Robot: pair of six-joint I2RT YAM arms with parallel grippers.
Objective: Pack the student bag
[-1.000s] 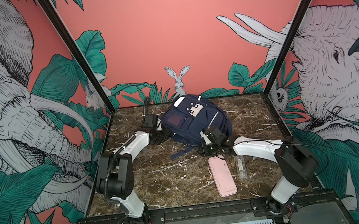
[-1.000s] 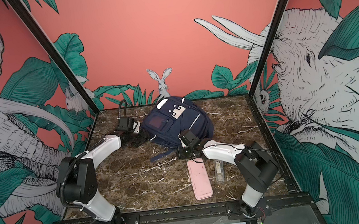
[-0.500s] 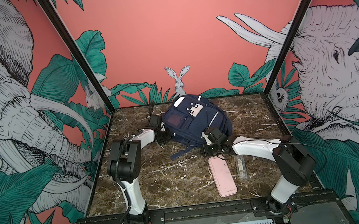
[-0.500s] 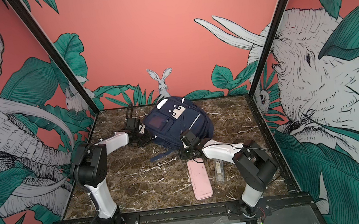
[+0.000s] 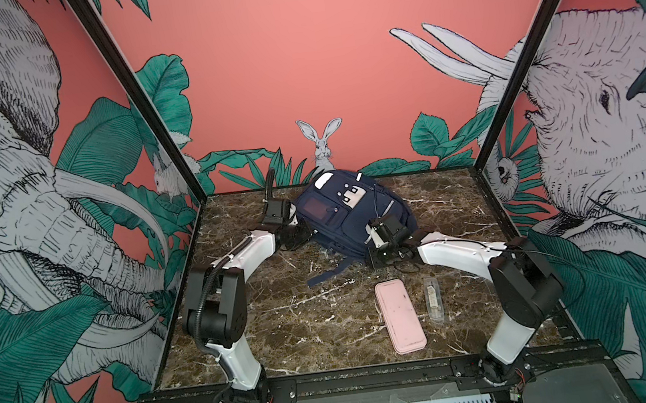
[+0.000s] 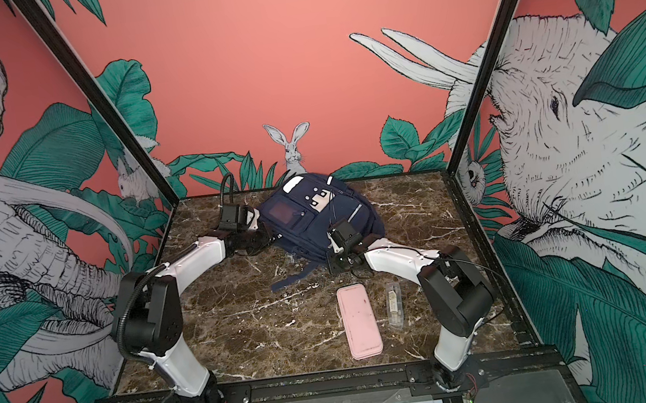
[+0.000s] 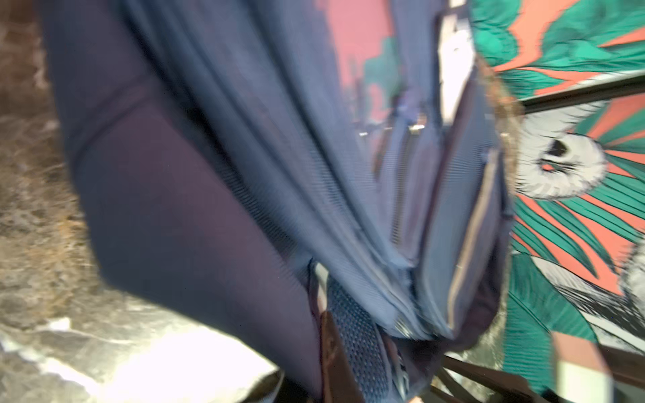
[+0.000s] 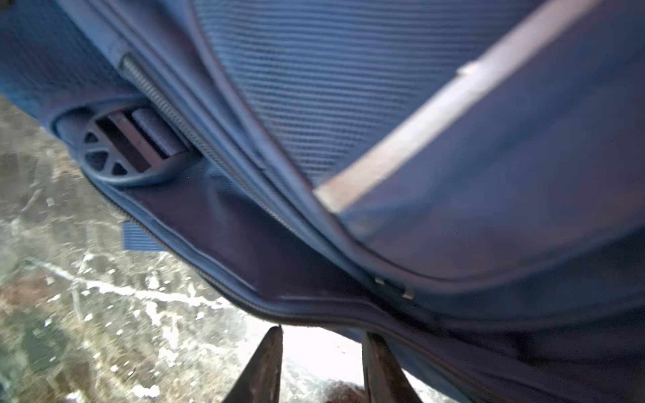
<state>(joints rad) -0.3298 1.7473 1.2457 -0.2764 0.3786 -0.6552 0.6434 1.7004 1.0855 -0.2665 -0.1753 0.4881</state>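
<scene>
Both sides seem braced for unzipping: left gripper (image 5: 299, 231) clamps the bag (image 5: 350, 211); right gripper (image 8: 321, 335), jaws apart, faces the zip (image 8: 167, 108).

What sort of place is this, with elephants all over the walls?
Most likely a robot work booth: a left arm and right arm mounted on a front rail, a marble-look tabletop boxed in by printed jungle wall panels, and a backpack laid out for packing.

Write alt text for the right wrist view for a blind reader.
Close-up of a navy backpack filling most of the frame, with a grey stripe, zip lines and a round dark buckle. It lies on a brown marble table, and the end effector's two dark fingers stand apart at the bag's edge.
</scene>
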